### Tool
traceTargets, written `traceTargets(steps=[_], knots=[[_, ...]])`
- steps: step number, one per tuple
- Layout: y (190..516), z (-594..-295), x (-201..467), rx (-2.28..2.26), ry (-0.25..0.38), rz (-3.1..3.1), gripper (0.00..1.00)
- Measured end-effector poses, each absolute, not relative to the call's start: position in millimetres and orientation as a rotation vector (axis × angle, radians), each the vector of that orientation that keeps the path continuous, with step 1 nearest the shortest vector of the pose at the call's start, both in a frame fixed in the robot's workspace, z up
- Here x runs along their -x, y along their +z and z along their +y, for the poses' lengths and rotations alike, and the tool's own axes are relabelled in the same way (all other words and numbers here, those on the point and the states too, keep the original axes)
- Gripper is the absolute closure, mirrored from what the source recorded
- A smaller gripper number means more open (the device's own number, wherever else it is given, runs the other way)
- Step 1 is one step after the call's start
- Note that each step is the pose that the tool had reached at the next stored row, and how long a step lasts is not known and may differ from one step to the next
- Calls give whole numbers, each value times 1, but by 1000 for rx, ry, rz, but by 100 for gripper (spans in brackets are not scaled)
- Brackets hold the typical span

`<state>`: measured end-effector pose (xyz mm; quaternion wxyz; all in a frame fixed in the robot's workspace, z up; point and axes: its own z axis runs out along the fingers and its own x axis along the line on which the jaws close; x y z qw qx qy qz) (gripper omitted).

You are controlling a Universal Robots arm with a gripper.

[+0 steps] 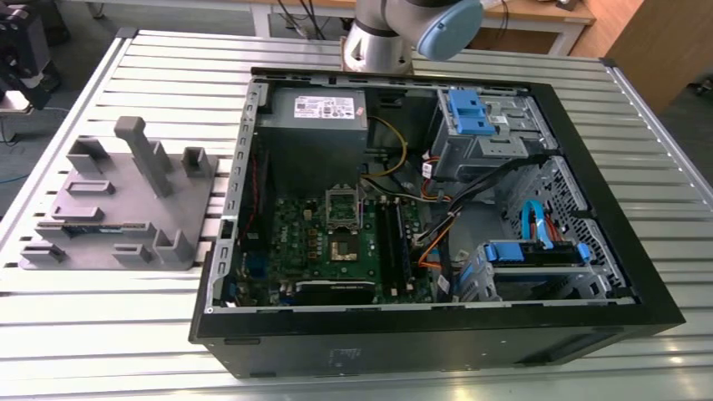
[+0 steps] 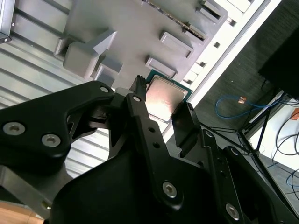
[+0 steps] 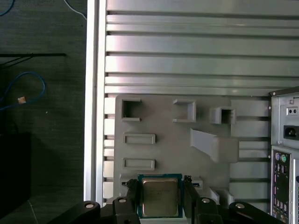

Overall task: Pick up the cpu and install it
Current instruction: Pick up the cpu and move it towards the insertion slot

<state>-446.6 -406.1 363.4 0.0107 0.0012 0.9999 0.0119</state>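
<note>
Closed to the chip's width, the hand [image 3: 160, 185] pinches the cpu [image 3: 160, 200] by two opposite edges above the grey holder tray [image 3: 163, 122] on the table [image 3: 196, 46]; the chip looks light, stiff and fragile, best held by its rim.

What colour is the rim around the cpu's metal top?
Teal-green; the cpu shows best in the first wrist view.
</note>
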Motion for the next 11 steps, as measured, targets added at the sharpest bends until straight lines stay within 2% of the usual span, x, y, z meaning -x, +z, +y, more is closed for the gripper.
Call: traceTargets(steps=[11], knots=[[364,-406,445,-4,37,3120,53]])
